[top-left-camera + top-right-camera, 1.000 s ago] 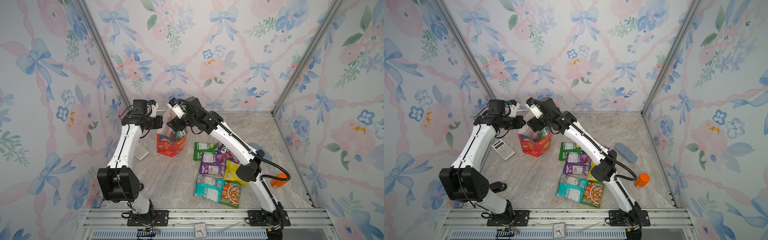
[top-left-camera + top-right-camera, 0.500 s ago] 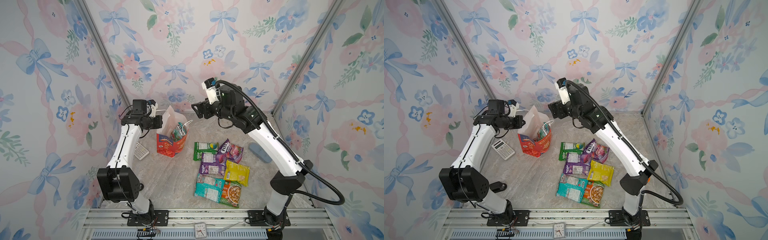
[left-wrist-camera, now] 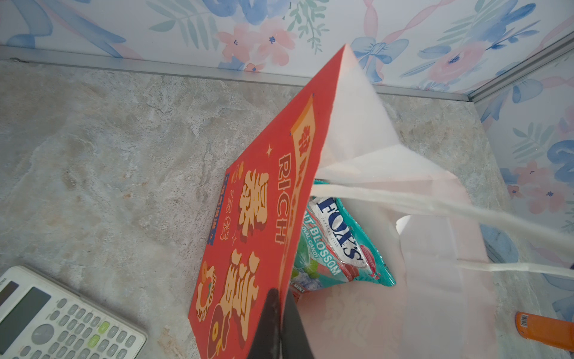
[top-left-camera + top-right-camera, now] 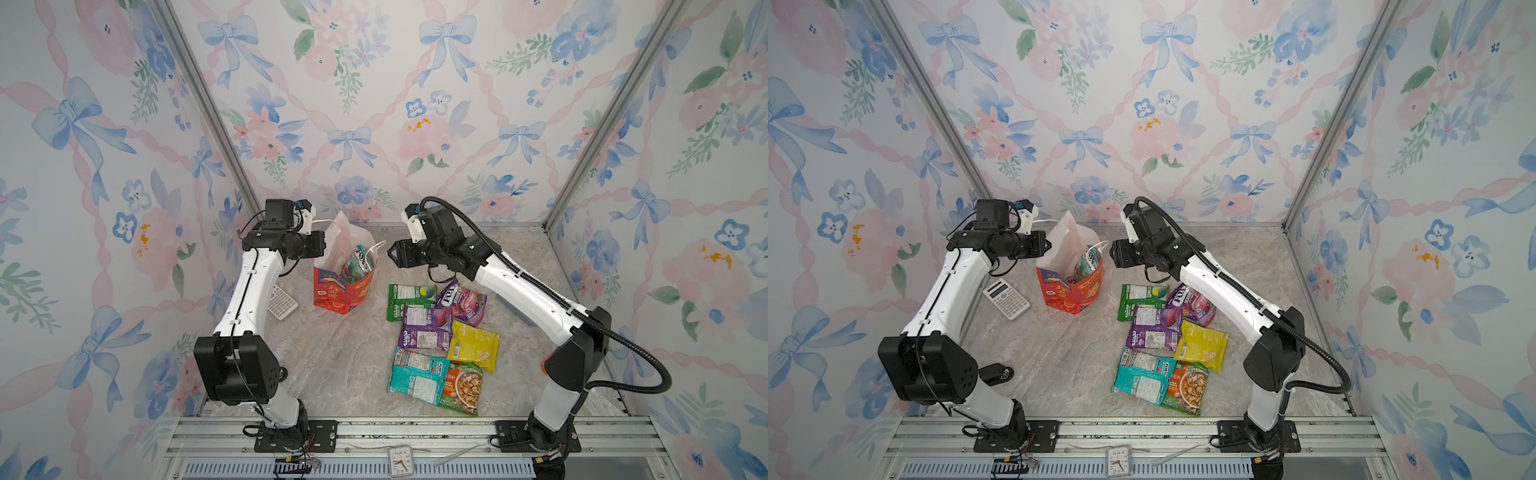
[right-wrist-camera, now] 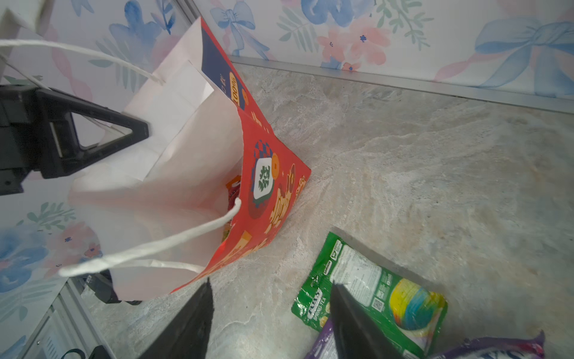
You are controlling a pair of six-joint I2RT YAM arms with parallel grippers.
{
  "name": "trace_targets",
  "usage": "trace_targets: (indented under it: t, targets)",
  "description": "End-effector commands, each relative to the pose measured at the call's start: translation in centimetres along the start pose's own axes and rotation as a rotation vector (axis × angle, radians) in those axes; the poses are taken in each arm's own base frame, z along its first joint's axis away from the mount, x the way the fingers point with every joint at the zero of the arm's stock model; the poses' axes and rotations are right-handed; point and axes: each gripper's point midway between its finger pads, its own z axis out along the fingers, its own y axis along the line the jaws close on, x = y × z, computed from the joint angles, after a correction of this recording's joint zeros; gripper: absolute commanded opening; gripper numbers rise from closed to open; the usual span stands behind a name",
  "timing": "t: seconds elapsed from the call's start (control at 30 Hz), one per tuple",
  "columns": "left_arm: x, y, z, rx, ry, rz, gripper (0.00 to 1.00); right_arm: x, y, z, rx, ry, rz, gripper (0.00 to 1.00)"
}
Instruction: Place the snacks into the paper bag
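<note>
Snack packets (image 4: 424, 332), flat and crinkly: six are left on the marbled tabletop (image 4: 340, 361) beside the red paper gift bag (image 4: 345, 291); one teal packet (image 3: 341, 242) is seen inside. The bag's rim is clamped by the left gripper (image 3: 281, 295); the right gripper (image 5: 270, 283) is held spread, empty.

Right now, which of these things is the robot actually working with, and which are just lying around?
In the job: paper bag, teal packet inside it, loose packets beside it.
Lying about: calculator, orange bottle, small clock.

The left gripper (image 4: 1047, 249) grips the paper bag (image 4: 1077, 291) at its rim; a teal packet (image 4: 1089, 266) lies inside. Six snacks (image 4: 1154, 332) lie nearby.
</note>
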Motion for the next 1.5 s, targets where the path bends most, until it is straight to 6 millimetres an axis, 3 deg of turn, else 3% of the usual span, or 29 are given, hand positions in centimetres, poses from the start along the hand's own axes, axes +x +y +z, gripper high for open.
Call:
trace_targets:
  t: [0.0, 0.43, 0.53, 0.87, 1.0, 1.27, 1.47]
  targets:
    - [0.5, -0.2, -0.5, 0.015, 0.012, -0.003, 0.0, -0.8, 2.0, 1.2, -0.066, -0.018, 0.028, 0.62]
    - [0.5, -0.4, -0.7, 0.023, 0.007, -0.001, 0.0, 1.1, 3.1, 5.6, -0.066, 0.059, 0.044, 0.58]
    - [0.4, -0.4, -0.7, 0.024, 0.006, -0.001, 0.0, 1.1, 3.3, 6.3, -0.062, 0.07, 0.035, 0.52]
    - [0.4, -0.8, -0.9, 0.044, 0.003, -0.004, 0.0, 1.2, 3.6, 7.4, -0.069, 0.086, 0.042, 0.18]
    - [0.2, -1.1, -1.1, 0.059, -0.003, -0.003, 0.0, 0.7, 3.9, 7.1, -0.08, 0.077, 0.042, 0.0]
    - [0.1, -2.7, -1.8, 0.135, -0.012, -0.006, 0.0, -1.2, 5.0, 4.6, -0.096, 0.038, 0.016, 0.0]
    - [-0.6, -5.0, -4.0, 0.206, -0.055, 0.018, 0.0, -2.1, 6.6, 0.9, -0.121, 0.001, -0.016, 0.0]
